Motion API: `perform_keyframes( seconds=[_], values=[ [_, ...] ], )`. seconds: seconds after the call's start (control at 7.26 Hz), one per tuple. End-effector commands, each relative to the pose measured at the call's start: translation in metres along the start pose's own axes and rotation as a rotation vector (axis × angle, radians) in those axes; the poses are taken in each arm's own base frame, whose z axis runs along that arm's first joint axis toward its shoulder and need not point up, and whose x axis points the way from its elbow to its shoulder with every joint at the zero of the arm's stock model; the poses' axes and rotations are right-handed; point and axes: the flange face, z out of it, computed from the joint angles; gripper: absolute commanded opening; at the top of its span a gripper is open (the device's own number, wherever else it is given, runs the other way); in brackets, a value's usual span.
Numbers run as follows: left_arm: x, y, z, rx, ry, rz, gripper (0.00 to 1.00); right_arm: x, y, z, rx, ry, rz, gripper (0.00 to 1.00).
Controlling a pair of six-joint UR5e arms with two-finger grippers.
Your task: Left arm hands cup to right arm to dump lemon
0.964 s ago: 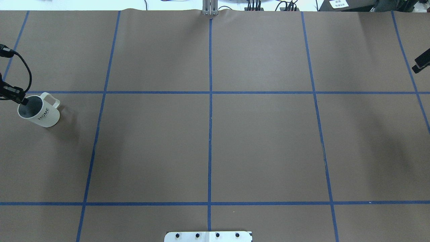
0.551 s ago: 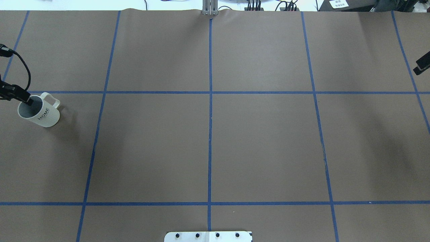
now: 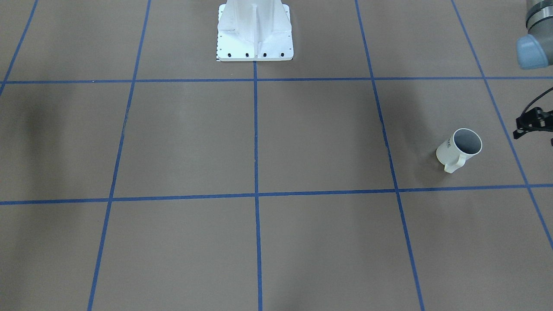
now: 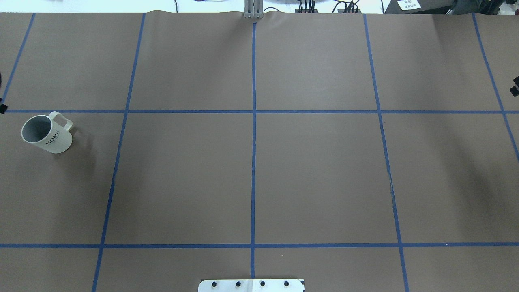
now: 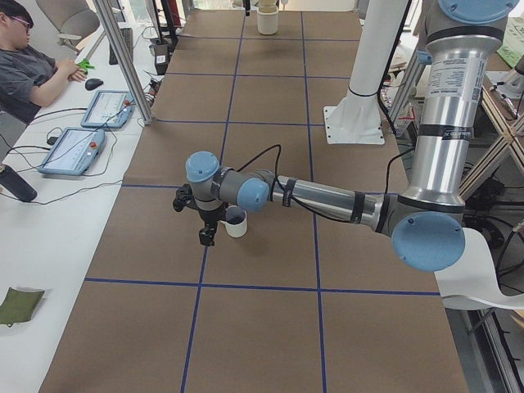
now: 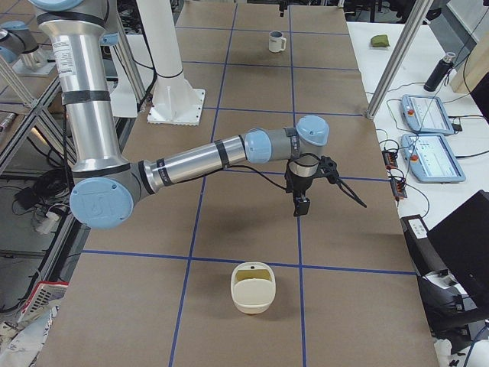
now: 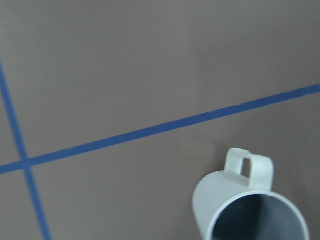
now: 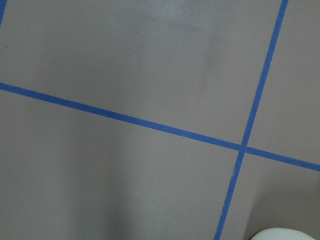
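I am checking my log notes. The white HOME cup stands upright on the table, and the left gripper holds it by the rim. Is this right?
Not quite: the left gripper is apart from the cup, not holding it, as the exterior front-facing view shows. The rest is right.

The overhead view looks forward and down from behind the base [image 4: 251,286] over most of the table [image 4: 316,170]. The front-facing view looks steeply down from the far side toward that base. The first shows the cup [image 4: 48,135] at the left, the second at the right. The side views look along the table from high at either end. Both wrist views sit close above the table, the left one over the cup.
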Motion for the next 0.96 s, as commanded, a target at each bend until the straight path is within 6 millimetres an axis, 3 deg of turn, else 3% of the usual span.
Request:
perform_keyframes(
  seconds=[0.0,0.14,0.41,0.55,0.83],
  values=[
    [-0.065,0.031,-0.04,-0.043,-0.013,-0.025,1.0,0.024,0.017,0.002,-0.008,0.006,0.037,1.0],
    [-0.091,0.055,-0.046,-0.06,-0.007,-0.037,1.0,0.033,0.025,0.002,-0.009,0.006,0.059,1.0],
    [-0.112,0.081,-0.048,-0.055,-0.007,-0.083,1.0,0.046,0.04,0.008,-0.022,0.008,0.096,1.0],
    [-0.126,0.088,-0.058,-0.031,-0.019,-0.114,1.0,0.05,0.049,0.01,-0.024,0.008,0.104,1.0],
    [-0.12,0.076,-0.073,0.01,-0.03,-0.146,1.0,0.061,0.069,0.015,-0.02,0.009,0.112,1.0]
  ],
)
